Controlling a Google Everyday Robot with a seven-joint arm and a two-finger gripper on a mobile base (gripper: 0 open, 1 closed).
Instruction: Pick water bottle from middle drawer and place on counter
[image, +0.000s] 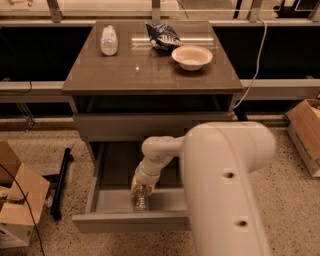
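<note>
The middle drawer (100, 200) is pulled open low on the cabinet. My gripper (142, 188) reaches down into it from the large white arm. It is shut on the top of the water bottle (141, 199), a small clear ribbed bottle that hangs about upright near the drawer's front wall. The counter (150, 70) is the glossy grey-brown top of the cabinet, well above the gripper.
On the counter stand a squat white bottle (108, 40) at the back left, a blue snack bag (162, 34) and a white bowl (192, 56) at the back right. A closed drawer front (150, 126) sits above the open drawer. Cardboard boxes (15, 200) lie on the floor at left and right.
</note>
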